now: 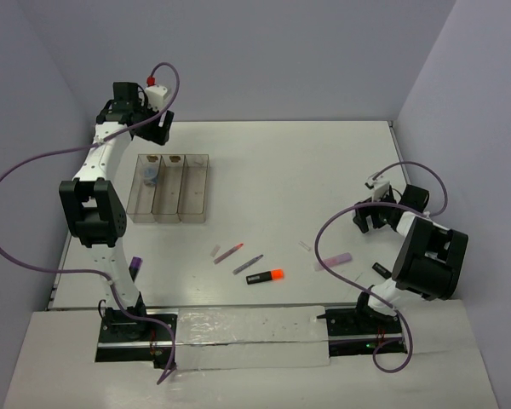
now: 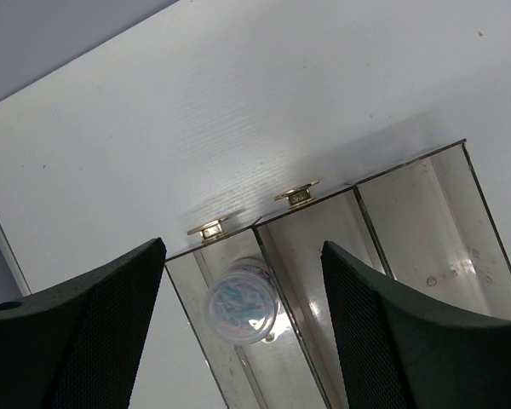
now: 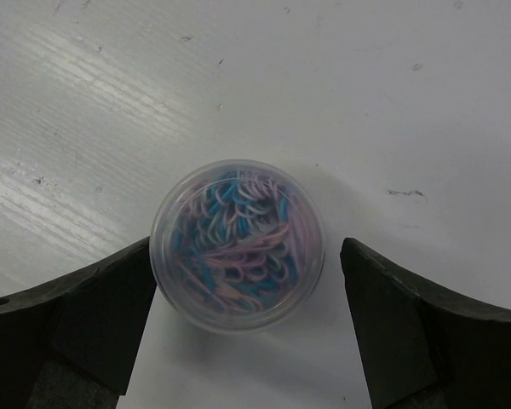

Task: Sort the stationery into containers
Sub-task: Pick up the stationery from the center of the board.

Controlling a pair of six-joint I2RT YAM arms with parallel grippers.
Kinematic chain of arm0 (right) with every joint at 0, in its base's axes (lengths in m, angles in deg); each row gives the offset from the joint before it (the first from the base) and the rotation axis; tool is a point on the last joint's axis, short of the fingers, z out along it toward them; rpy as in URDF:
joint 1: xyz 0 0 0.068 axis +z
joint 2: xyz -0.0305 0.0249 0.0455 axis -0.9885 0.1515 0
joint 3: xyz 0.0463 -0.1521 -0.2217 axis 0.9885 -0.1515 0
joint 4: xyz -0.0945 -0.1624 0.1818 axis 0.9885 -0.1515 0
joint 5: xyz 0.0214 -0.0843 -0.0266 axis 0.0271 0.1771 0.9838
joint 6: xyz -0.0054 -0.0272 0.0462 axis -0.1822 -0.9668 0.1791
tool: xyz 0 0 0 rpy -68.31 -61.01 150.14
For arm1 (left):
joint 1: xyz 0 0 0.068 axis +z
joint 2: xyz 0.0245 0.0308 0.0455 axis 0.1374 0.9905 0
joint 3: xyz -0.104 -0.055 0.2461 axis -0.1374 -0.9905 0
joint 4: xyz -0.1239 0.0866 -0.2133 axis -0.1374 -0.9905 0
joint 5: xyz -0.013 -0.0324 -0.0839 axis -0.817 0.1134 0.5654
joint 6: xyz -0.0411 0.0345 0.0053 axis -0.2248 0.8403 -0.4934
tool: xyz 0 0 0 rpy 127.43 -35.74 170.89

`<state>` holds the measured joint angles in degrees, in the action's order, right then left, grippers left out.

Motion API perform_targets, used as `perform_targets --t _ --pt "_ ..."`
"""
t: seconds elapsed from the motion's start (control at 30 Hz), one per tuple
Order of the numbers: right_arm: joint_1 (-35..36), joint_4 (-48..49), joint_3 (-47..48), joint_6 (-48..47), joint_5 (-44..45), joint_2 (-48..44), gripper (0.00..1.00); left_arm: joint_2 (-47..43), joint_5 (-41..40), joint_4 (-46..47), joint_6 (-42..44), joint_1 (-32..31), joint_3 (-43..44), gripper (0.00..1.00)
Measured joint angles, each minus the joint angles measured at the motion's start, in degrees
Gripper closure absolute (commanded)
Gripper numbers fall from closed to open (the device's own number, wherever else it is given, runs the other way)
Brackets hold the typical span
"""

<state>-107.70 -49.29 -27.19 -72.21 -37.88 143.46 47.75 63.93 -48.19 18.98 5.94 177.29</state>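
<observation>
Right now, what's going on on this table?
Two robot arms are sorting stationery into a clear three-compartment tray. The left gripper hangs open above the tray, whose end compartment holds a round tub of clips. The right gripper is open around a second tub of coloured paper clips on the table, not closed on it. A pink pen, a grey pen and an orange-black highlighter lie loose.

The tray (image 1: 169, 187) sits left of centre on the tabletop (image 1: 307, 170), its three compartments side by side. A round tub (image 2: 241, 300) lies in the leftmost compartment at its far end, with the left tool (image 2: 243, 249) over that end. Nearer the arms, mid-tabletop, a pen (image 1: 228, 252) lies left of a second pen (image 1: 248, 263). A highlighter (image 1: 265, 276) lies just right of that, and a bar (image 1: 333, 259) further right. At the right, a second round tub (image 3: 237, 258) stands on the tabletop between the fingers (image 3: 85, 315) of the right tool (image 3: 249, 260).
</observation>
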Motion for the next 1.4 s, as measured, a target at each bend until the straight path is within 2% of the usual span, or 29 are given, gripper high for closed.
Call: perform_targets --t 0.53,0.93,1.03,1.1,1.4 --pt "2.3 1.1 0.7 -0.5 2.9 2.2 0.20 0.0 -2.0 0.0 0.7 -0.8 0.1 0.18" --pt "3.4 1.1 1.6 -1.7 3.4 2.2 0.44 0.0 -3.0 0.0 1.1 -1.5 0.5 0.17" --pt "3.4 1.1 1.6 -2.1 3.4 2.1 0.56 0.0 -3.2 0.0 1.1 -1.6 0.5 0.17" --pt "3.4 1.1 1.6 -2.2 3.4 2.1 0.68 0.0 -3.3 -0.1 1.1 -1.7 0.5 0.17" --pt "5.9 -0.5 2.3 -2.3 2.9 -2.6 0.76 0.0 -2.0 -5.2 0.5 -2.3 5.6 0.18"
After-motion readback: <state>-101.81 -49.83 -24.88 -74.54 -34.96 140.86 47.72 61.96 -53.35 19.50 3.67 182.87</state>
